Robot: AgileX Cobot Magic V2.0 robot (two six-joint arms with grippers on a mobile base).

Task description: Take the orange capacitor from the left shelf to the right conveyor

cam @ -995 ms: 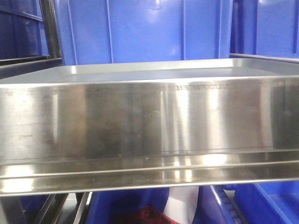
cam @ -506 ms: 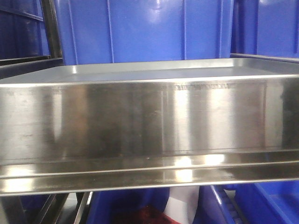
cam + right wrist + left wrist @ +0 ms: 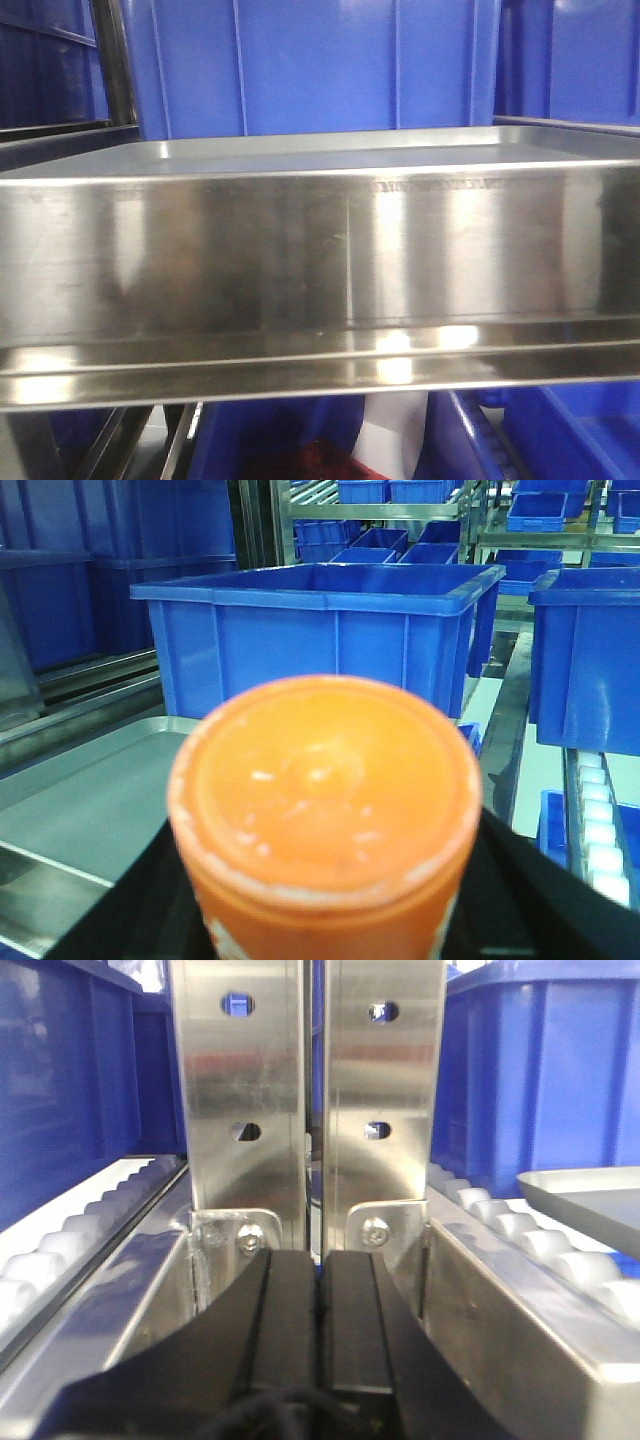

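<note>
You have the orange capacitor [image 3: 325,790] between the dark fingers [image 3: 570,920] of the right gripper [image 3: 328,915], apparently clamped, its long axis running along them; the left gripper [image 3: 322,1270] is closed on nothing.

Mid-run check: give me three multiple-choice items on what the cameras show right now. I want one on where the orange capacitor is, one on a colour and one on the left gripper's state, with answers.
1. Where is the orange capacitor?
A) on the floor
B) in the right gripper, between its dark fingers
C) on a wooden table

2. What colour are the bins behind the left shelf?
A) red
B) green
C) blue

3. How does the left gripper stand?
A) shut, holding nothing
B) wide open
C) shut on a capacitor

Answers:
1 B: its flat top fills the right wrist view, with dark fingers on either side.
2 C: blue walls rise behind the steel lip.
3 A: the black pads meet with nothing between them.
</note>
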